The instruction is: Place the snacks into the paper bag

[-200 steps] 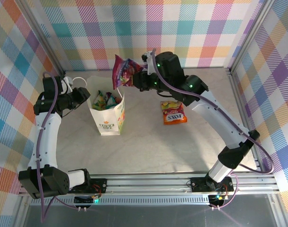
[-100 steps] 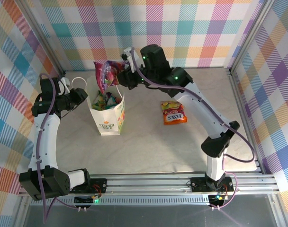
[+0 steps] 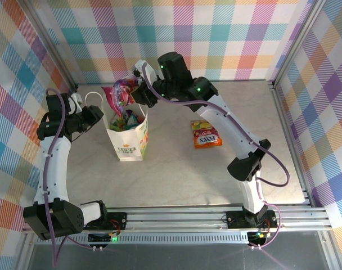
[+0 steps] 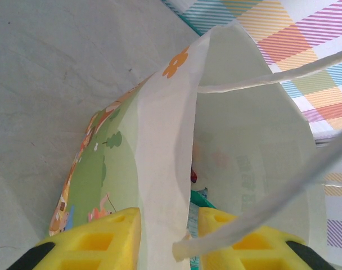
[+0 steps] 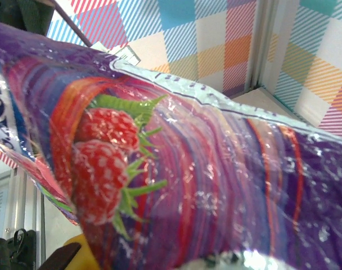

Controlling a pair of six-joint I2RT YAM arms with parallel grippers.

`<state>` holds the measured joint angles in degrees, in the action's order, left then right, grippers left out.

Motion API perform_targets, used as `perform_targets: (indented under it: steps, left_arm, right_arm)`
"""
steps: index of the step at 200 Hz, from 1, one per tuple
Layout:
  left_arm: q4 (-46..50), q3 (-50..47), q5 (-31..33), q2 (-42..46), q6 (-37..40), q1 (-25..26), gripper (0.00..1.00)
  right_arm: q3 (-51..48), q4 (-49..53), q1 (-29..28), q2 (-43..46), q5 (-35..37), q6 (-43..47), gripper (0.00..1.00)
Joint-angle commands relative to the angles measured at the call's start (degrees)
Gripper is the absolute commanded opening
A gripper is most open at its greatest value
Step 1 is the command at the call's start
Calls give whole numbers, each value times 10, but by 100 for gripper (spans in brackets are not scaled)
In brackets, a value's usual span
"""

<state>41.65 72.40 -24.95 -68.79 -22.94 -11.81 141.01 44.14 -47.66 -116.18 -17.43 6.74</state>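
The white paper bag [image 3: 127,138] stands open on the table, with several small packets [image 3: 126,119] inside. My left gripper [image 3: 99,116] is part open around the bag's left wall. In the left wrist view that wall [image 4: 165,169] runs between my yellow fingers [image 4: 103,239], and a cord handle [image 4: 261,208] crosses in front. My right gripper [image 3: 140,93] is shut on a purple raspberry snack packet [image 3: 119,93] hanging just above the bag's mouth. This packet [image 5: 188,169] hides most of the right fingers. An orange snack packet [image 3: 206,134] lies flat on the table to the right.
The same cord handle [image 3: 92,97] loops out to the left, near the left arm. Plaid walls and metal posts [image 3: 286,107] close in the table on three sides. A rail [image 3: 176,214] runs along the near edge.
My right arm has carried the purple packet leftward, from beside the bag's right rim to over its opening. The left arm and the bag have stayed put.
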Motion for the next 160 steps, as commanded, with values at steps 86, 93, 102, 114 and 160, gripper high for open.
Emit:
perform_targets:
  steps: [86,93,102,114,160]
  left_arm:
    - [-9,-10,-14,10,-5,-7,32]
    - [-10,-11,-14,10,-5,-7,32]
    - [-11,-11,-14,10,-5,-7,32]
    - [-12,-12,-15,8,-5,-6,32]
    - [-19,-15,-16,0,-7,-6,32]
  right_arm:
    - [30,-96,-4,-44,-88,143,21]
    - [30,-94,-4,-48,-89,148,21]
    - [30,-91,-4,-51,-90,158,21]
    - [30,-88,-5,-58,-85,168,21]
    - [30,-73,-5,-76,-60,193,21]
